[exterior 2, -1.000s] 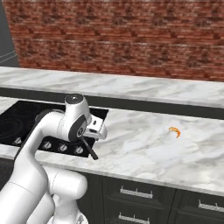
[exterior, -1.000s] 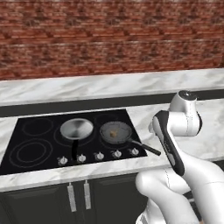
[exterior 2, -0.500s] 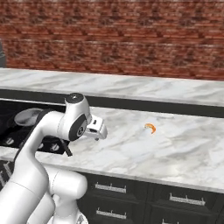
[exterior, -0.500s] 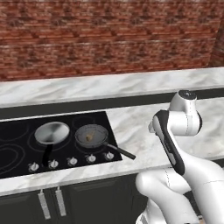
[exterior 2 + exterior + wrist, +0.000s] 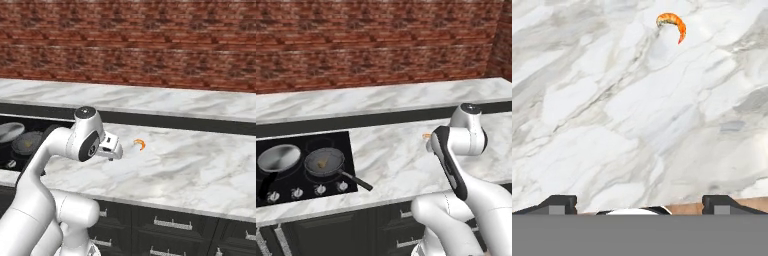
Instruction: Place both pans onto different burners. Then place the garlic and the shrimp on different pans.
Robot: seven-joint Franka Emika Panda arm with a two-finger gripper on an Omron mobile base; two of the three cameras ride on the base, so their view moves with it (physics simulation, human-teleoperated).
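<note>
Marble counter (image 5: 391,150) spanning the width, with black cooktop (image 5: 286,177) set into its left end. Silver pan (image 5: 278,157) and darker pan (image 5: 323,161) seated side by side on separate burners (image 5: 321,142). Garlic (image 5: 321,163) resting inside the darker pan. Gripper (image 5: 639,202) suspended above bare marble, jaws spread wide, holding nothing. Shrimp (image 5: 672,23) lying on the counter, well right of the cooktop and ahead of the fingertips (image 5: 559,202), apart from them.

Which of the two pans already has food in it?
The darker grey pan, right of the shiny silver pan; it holds the pale garlic, while the silver one looks bare.
</note>
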